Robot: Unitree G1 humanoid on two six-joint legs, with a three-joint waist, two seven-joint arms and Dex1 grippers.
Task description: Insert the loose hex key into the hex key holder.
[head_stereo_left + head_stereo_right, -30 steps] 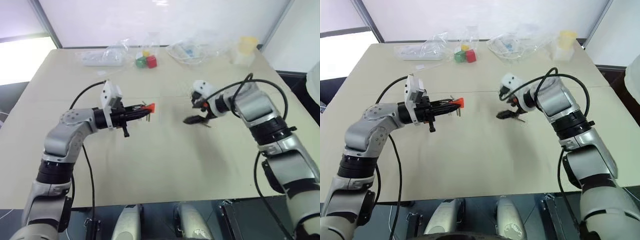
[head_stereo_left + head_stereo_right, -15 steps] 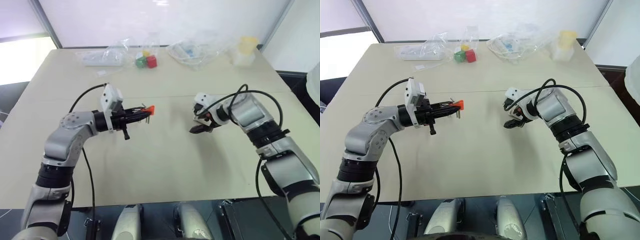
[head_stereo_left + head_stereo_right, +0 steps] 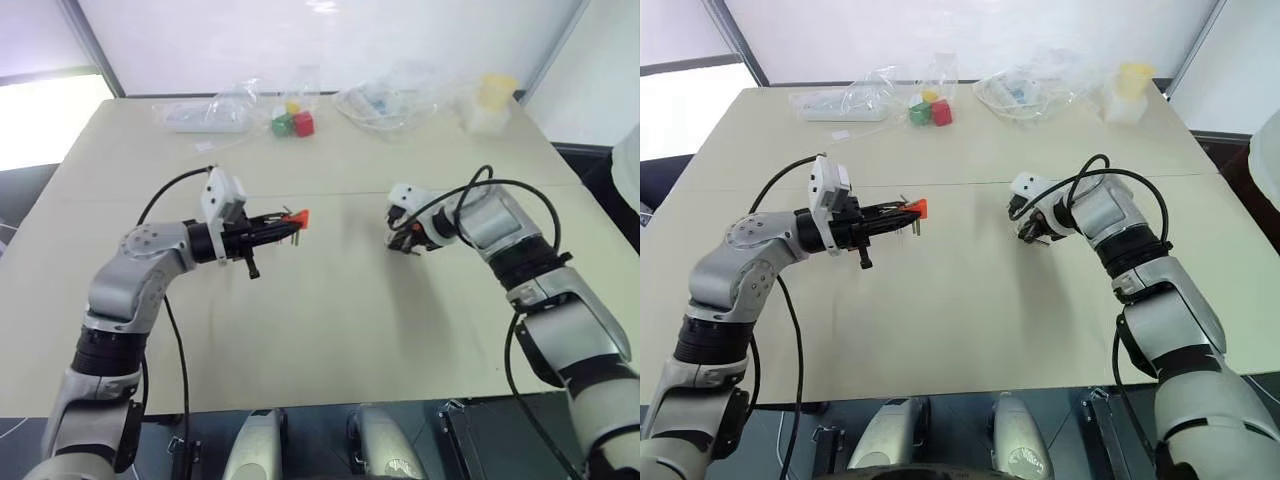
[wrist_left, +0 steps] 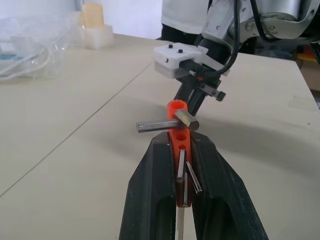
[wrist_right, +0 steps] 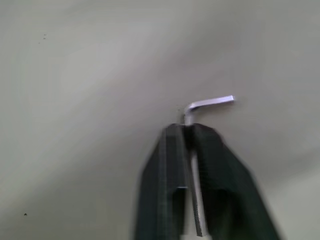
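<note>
One loose hex key is pinched between the closed fingers of the right gripper, low over the table; its long leg runs back between the fingers and its short bent leg projects past the fingertips. One hex key holder, orange-red, is clamped in the closed left gripper, raised above the table and well apart from the right gripper. About four metal keys can be counted in the holder, though the exact number cannot be told. At the far edge, one red block, one green block and one small yellow piece are grouped among clear plastic bags, with one yellowish container nearby. No writing or label can be read.
</note>
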